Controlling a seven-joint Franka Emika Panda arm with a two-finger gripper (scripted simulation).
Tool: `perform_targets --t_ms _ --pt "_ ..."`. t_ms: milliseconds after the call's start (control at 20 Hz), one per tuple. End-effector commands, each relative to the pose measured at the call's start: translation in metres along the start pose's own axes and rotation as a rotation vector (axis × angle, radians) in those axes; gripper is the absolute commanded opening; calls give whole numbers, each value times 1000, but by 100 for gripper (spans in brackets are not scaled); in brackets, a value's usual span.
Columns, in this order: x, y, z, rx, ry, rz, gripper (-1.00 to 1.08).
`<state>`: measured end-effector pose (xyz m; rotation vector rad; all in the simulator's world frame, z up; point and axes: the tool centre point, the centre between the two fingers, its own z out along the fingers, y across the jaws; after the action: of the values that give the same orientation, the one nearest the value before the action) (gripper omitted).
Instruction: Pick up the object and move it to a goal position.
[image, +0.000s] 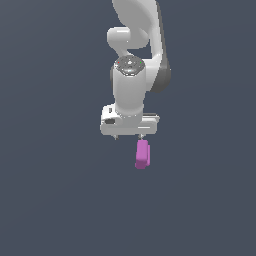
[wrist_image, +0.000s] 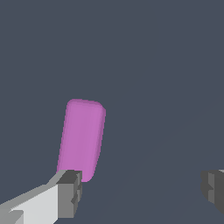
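A: Where is the object?

B: The object (image: 142, 154), a small magenta-purple rounded oblong block, shows in the exterior view just below the white gripper (image: 128, 136), under the end of it that lies toward the exterior view's right. Its long axis runs roughly up and down in that picture, and it is narrower than the gripper body above it.

A: Is it held?

B: It does not look pinched. In the wrist view the object (wrist_image: 82, 139) sits beside one of the fingers (wrist_image: 70, 192); the grey pad overlaps the block's near end, though I cannot tell whether the two touch. The other pad shows far across the picture at the edge, well apart from the block.

A: So how do the fingers stand?

B: Spread wide, with a broad gap of bare background between them. The gripper (wrist_image: 142, 189) has nothing between its pads; the block lies at the one finger, not in the middle of the gap.

A: And around it?

B: The arm (image: 132, 65) rises above the gripper, white with grey joints, leaving the exterior view at the top. Behind everything is a plain dark slate-blue ground; I cannot tell from either view whether the block rests on a worktop or hangs clear of one.
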<state>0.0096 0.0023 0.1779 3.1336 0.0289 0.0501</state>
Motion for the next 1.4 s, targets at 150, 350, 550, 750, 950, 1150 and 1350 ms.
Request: perform_targets --t_ms 150,350,550,750,950,1150,1350 --pt "-1 -1 2 3 -6 9 100" --pt "-7 -2 10 15 -31 42 100" --pt "-10 -2 13 20 -42 55 100" --pt "-8 -4 13 19 -39 55 100" --pt "-5 -12 18 17 -39 67 100" --pt "1 -27 25 13 -38 87 100" --pt "7 -47 34 9 -35 113 100"
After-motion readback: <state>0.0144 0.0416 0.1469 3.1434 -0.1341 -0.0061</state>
